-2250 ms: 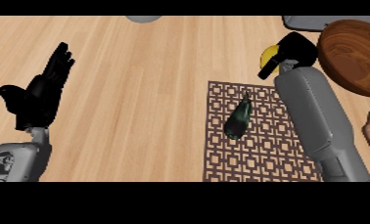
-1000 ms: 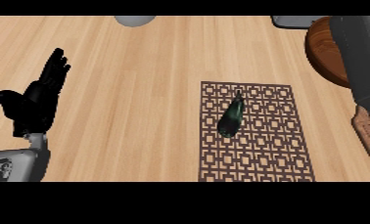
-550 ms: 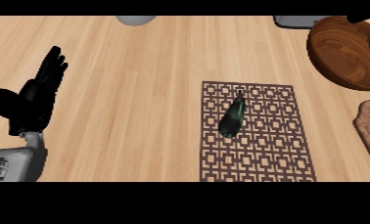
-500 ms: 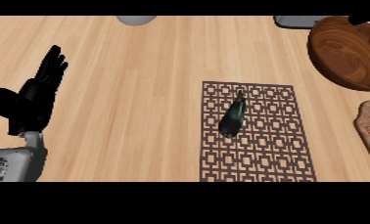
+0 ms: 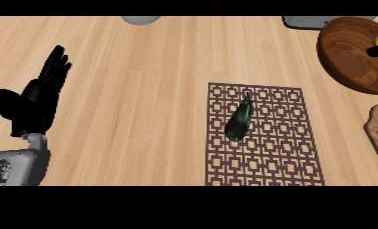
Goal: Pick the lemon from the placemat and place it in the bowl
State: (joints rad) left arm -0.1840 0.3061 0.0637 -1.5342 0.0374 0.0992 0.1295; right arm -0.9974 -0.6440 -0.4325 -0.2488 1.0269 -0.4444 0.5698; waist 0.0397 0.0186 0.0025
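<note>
A small patch of the yellow lemon (image 5: 373, 51) shows over the brown wooden bowl (image 5: 347, 55), at the view's right edge; most of it is cut off. The patterned brown placemat (image 5: 269, 138) lies at lower right and carries a dark green elongated object (image 5: 240, 118). At the left edge my left hand (image 5: 38, 100) rests open with its fingers pointing up, far from the mat and the bowl. Only a black fingertip of my right hand is in the view, over the bowl.
A grey round object (image 5: 140, 19) sits at the counter's far edge, and a grey flat object (image 5: 306, 21) lies just behind the bowl. A tan object (image 5: 372, 133) pokes in at the right edge beside the mat.
The right arm has carried the lemon over to the bowl, with only a fingertip still in view. The lemon is still in the right hand. The left hand has stayed put.
</note>
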